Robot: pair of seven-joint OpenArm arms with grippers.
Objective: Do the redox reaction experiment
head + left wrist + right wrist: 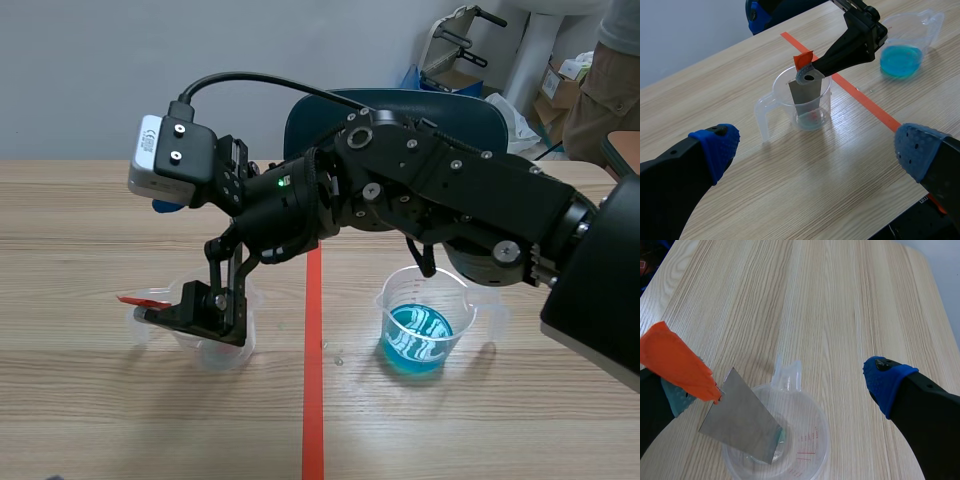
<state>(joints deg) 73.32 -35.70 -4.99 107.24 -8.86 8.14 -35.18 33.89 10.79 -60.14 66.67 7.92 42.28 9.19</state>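
Note:
A clear beaker stands left of the tape line. A grey metal strip with an orange-red tab leans inside it. My right gripper hangs over this beaker, open. One of its fingers is at the strip's tabbed top and the blue-padded one is far off. A second beaker holds blue liquid, right of the line. My left gripper is open, held short of the strip's beaker.
The orange-red tape line runs down the table between the two beakers. A blue chair stands behind the table's far edge. Boxes and a person's trouser leg are at the back right. Bare wood lies toward the near edge.

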